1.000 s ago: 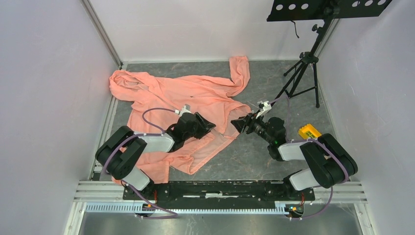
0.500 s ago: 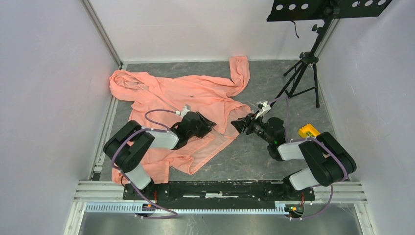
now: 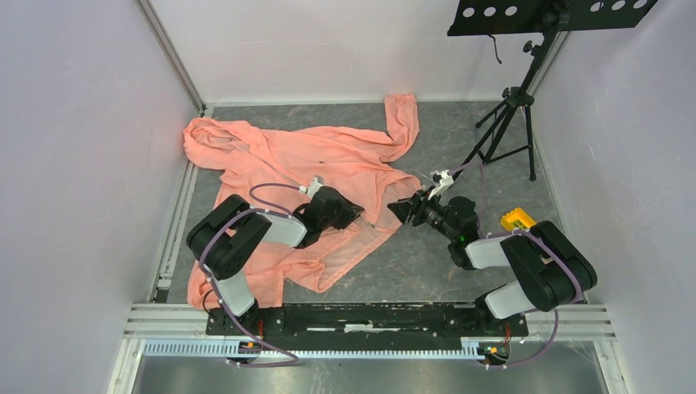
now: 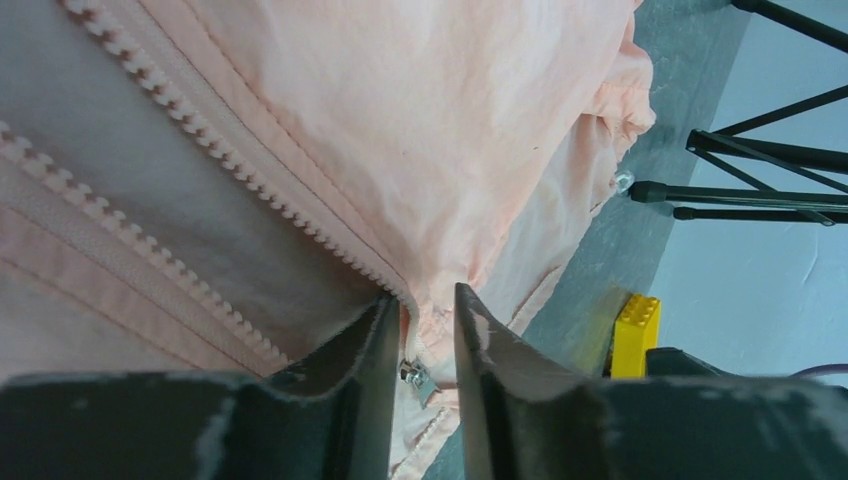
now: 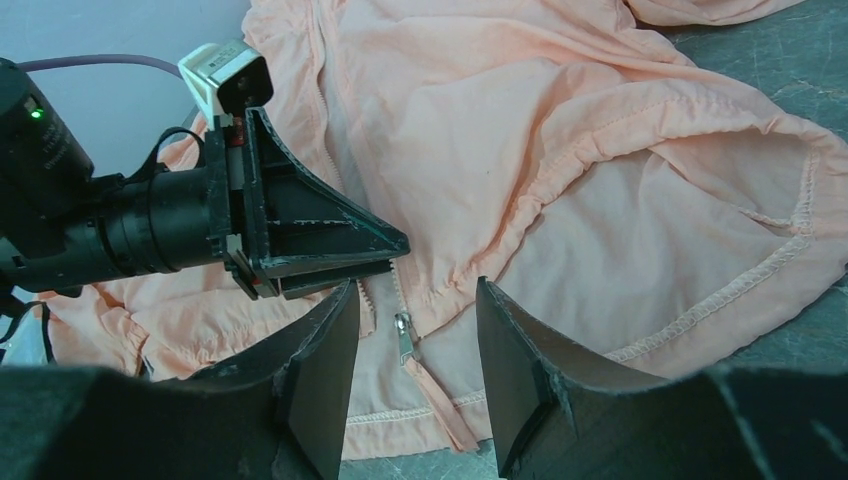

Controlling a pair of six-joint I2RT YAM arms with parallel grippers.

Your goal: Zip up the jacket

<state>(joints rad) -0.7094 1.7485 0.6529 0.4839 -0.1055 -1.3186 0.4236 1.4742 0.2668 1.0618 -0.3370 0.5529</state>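
The salmon-pink jacket (image 3: 328, 164) lies spread on the grey floor, hood at the far left. My left gripper (image 3: 353, 209) rests on its lower front. In the left wrist view that gripper (image 4: 428, 300) is nearly closed on the jacket's zipper edge (image 4: 300, 225), with the small metal zipper slider (image 4: 418, 378) showing in the narrow gap. My right gripper (image 3: 400, 208) is at the jacket's right hem, facing the left one. In the right wrist view it (image 5: 415, 300) is open, with the slider and pull (image 5: 405, 335) between its fingers, untouched. The left gripper (image 5: 330, 240) sits just above.
A yellow block (image 3: 519, 220) lies on the floor by the right arm and shows in the left wrist view (image 4: 635, 335). A black tripod (image 3: 509, 123) with a music-stand plate (image 3: 550, 12) stands at the back right. Walls close in on both sides.
The left arm's elbow has swung right and forward while its gripper stayed almost in place on the jacket. The right arm has not moved.
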